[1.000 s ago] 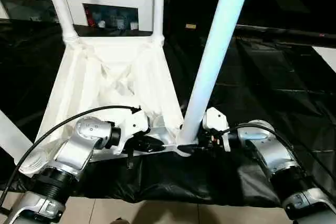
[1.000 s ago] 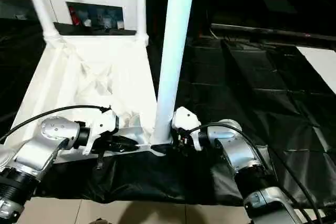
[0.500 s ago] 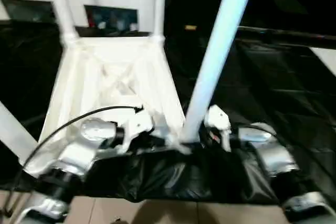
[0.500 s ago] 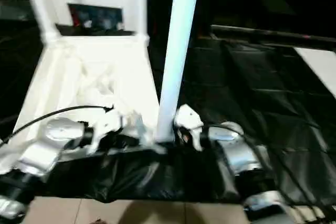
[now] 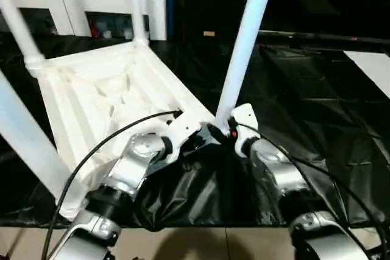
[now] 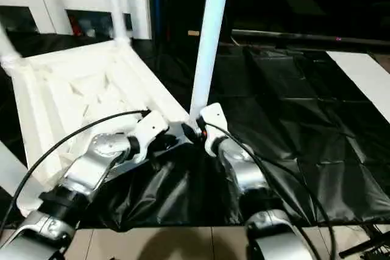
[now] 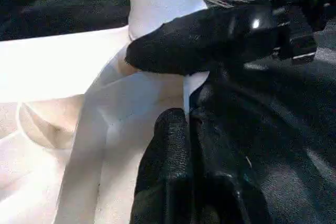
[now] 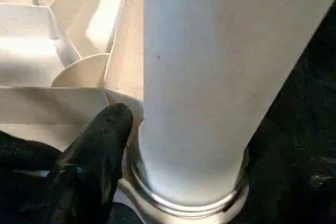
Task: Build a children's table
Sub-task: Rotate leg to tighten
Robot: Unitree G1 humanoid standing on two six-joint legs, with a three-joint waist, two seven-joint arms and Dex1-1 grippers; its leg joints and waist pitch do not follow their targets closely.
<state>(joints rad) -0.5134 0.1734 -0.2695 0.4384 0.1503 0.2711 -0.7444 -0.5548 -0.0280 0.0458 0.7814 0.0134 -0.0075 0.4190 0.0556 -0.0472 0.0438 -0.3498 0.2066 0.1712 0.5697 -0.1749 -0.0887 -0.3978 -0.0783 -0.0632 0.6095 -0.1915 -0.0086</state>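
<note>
A white plastic children's table [image 5: 116, 98] lies upside down on a black-sheeted counter [image 5: 317, 101], ribbed underside facing up, taking the left half of the head views from 9 to 12 o'clock. Its four long white tubular legs all stand in corner sockets: far-left leg [image 5: 18, 25] at 10 o'clock, far-right leg [image 5: 135, 4] at 12 o'clock, near-left leg [image 5: 24, 132] at 8 o'clock, near-right leg [image 5: 244, 41] rising at centre.

The build looks nearly finished; what seems left is seating this last leg fully and turning the table upright. In the right wrist view, the leg's flared end sits in the round socket [image 8: 189, 203], apparently close to home.

The right claw [image 5: 226, 131] is clamped on the base of the near-right leg. The left claw [image 7: 185, 145] grips the thin edge of the table top just beside that socket, fingers pressed together on it.

A white cabinet with glass doors [image 5: 91, 4] stands beyond the counter at 11 o'clock.
</note>
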